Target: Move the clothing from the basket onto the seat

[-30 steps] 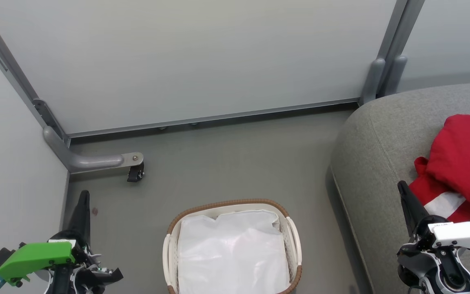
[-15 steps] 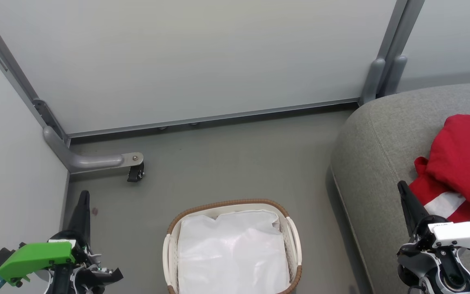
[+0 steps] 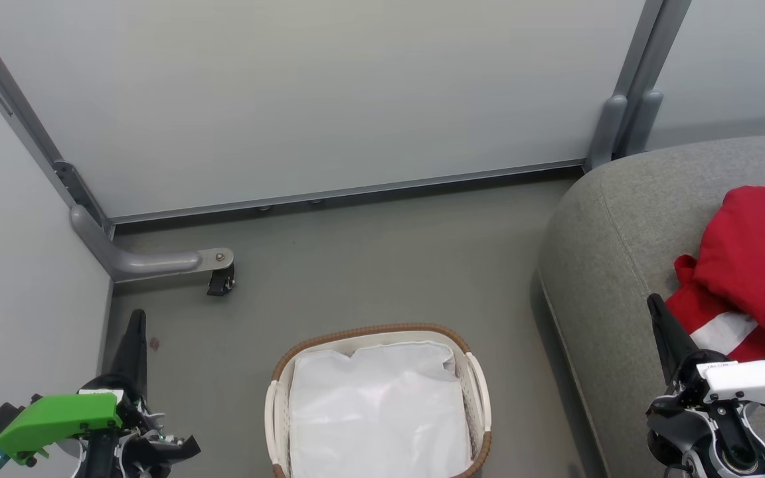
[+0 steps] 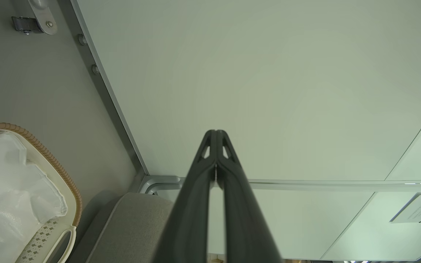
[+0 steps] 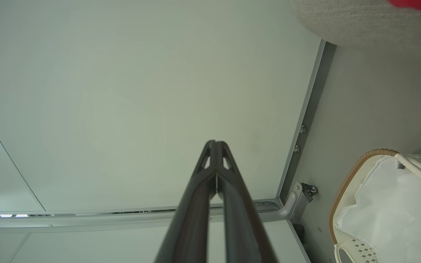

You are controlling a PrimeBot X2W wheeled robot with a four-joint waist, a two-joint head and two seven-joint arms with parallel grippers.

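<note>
Red clothing (image 3: 751, 265) lay heaped on the grey seat (image 3: 615, 232), just right of the right gripper (image 3: 655, 302), whose jaws were pressed shut on nothing. Basket (image 3: 369, 330) sat between the two grippers w/ just its white liner (image 3: 376, 411) inside. Left gripper (image 3: 137, 317) was also fully closed and empty (tips touching in its wrist view). Nothing had moved over the last sec; task looked done, arms parked.

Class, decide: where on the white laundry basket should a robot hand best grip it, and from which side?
Probably a looped side handle of the basket, from above: the basket stands upright, and the gap behind the handle leaves a thin bar to pinch.
</note>
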